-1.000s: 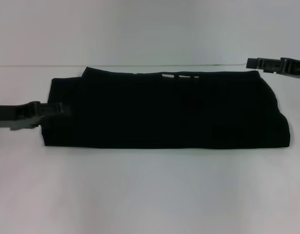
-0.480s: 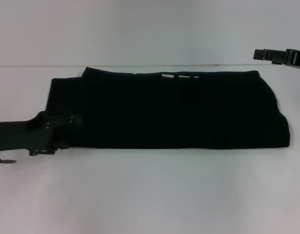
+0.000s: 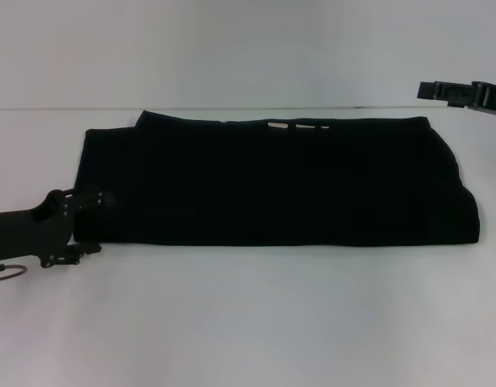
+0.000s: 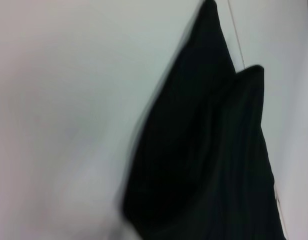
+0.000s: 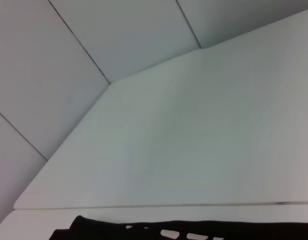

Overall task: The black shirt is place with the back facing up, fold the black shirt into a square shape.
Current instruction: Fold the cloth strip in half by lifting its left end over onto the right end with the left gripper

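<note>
The left gripper sits low at the near left corner of the large black soft fabric T-shirt, its black body overlapping the cloth's edge; its fingers are parted. To its right the shirt lies folded into a long flat band across the white table, with whitish letter fragments peeking at the far edge. Beyond the shirt's far right corner, the right gripper hangs above the table, apart from the cloth and holding nothing; its finger gap cannot be told.
</note>
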